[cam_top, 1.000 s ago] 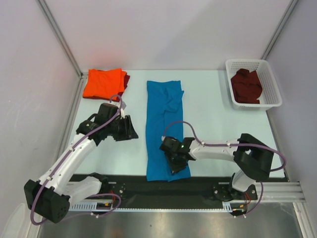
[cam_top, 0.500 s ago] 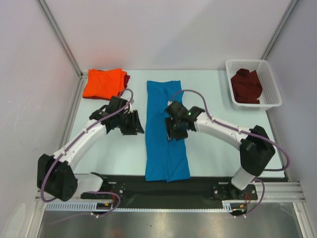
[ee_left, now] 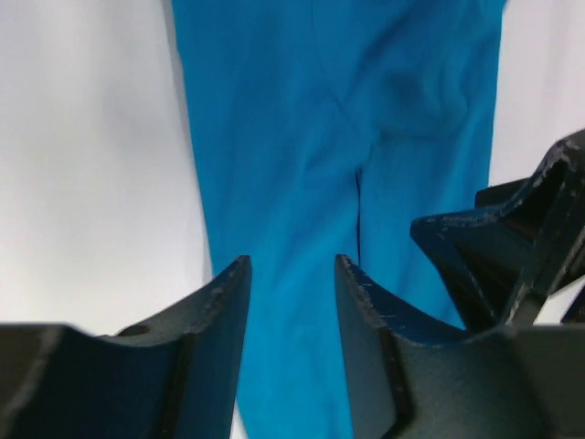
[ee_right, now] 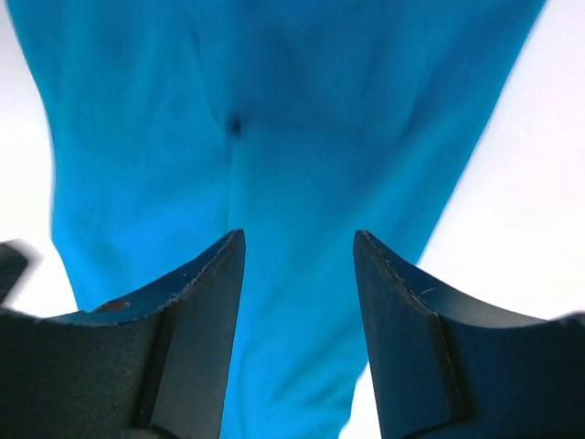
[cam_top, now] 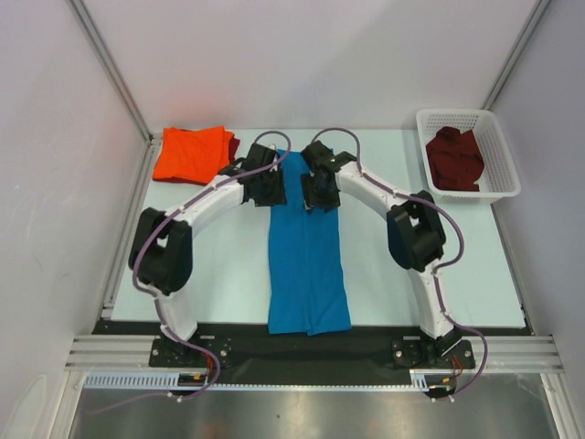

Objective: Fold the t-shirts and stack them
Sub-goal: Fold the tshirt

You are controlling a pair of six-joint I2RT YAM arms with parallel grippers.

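The blue t-shirt [cam_top: 308, 274] lies in a long folded strip mid-worktop [cam_top: 411, 256]. The left gripper [cam_top: 270, 192] and right gripper [cam_top: 318, 196] hang over its far end, jaws spread, nothing pinched. They look set one per corner for a fold toward the near edge.

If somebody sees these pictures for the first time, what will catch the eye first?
The bright blue t-shirt, lying as a long strip down the middle of the table, stands out first, with the left gripper and the right gripper both open at its far end. Next come the folded orange t-shirt at the far left corner and the white basket at the far right, holding a maroon t-shirt.
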